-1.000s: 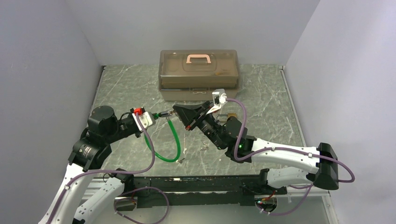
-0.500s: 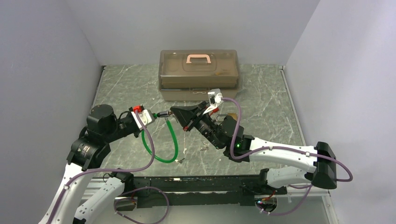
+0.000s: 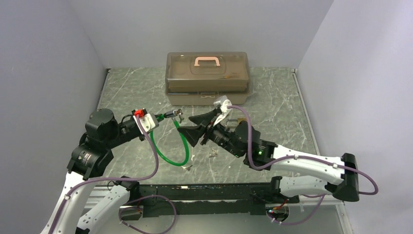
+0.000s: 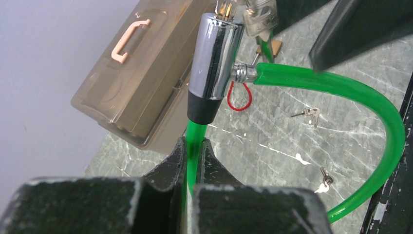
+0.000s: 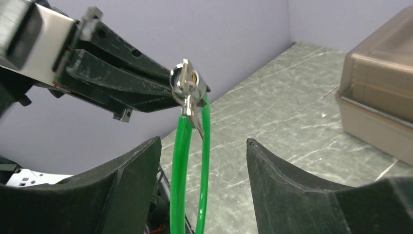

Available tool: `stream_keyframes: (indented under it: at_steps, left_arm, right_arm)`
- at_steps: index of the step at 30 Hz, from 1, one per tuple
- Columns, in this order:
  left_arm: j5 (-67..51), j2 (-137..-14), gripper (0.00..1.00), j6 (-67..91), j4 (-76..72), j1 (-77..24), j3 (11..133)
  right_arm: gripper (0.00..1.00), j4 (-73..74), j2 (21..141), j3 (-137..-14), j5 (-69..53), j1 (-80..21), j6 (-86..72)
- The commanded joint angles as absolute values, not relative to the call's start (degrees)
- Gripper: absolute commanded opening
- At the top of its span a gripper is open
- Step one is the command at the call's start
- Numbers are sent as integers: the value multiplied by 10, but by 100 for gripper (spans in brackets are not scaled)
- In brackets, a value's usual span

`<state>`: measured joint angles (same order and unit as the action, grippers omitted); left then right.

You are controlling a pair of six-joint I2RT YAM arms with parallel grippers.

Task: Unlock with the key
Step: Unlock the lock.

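A green cable lock [image 3: 185, 146] loops up off the table to a chrome cylinder [image 4: 215, 46]. My left gripper [image 4: 194, 144] is shut on the green cable just below that cylinder and holds it up; from above, the left gripper [image 3: 165, 117] sits left of centre. The small silver key [image 5: 184, 80] sticks in the cylinder's end face, with a second key [image 5: 191, 109] dangling from it. My right gripper [image 5: 202, 141] stands open a short way in front of the key, touching nothing, and from above the right gripper [image 3: 186, 125] is just right of the cylinder.
A brown translucent toolbox [image 3: 208, 78] with a pink handle stands at the back. Loose small keys [image 3: 213, 154] lie on the marble table [image 3: 282, 107], with another key [image 3: 187, 167] near the front edge. A red wire loop [image 4: 239, 97] and a brass piece [image 4: 274, 47] lie behind the lock.
My right gripper has opened, let go of the key and drawn back a little. The key stays in the cylinder. The left gripper keeps its hold and has lifted the cylinder slightly.
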<state>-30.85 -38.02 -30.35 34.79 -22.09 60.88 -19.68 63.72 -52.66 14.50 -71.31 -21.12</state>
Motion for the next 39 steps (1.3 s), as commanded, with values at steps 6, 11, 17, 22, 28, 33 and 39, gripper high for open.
stream_keyframes:
  at_steps: [6,11,17,22,28,33,39]
  left_arm:
    - [-328,-383,0,-307,320,-216,653]
    - [-320,-392,0,-319,328,-215,669]
    - [-327,-397,0,-326,333,-215,680]
    - [-333,-396,0,-334,344,-215,679]
    - [-372,-396,0,-355,373,-215,678]
    - [-455,-392,0,-365,404,-216,681]
    - [-503,-394,17,-327,406,-215,685]
  right_arm:
    - [68,-80,567,-589,108,-706,-120]
    - [68,-52,591,-591,53,-706,-145]
    - [69,-45,635,-603,22,-706,-158]
    - [65,-57,660,-624,15,-706,-145]
    - [55,-61,681,-648,44,-706,-114]
    - [9,-62,680,-645,40,-706,-94]
    - [0,-78,662,-603,13,-706,-82]
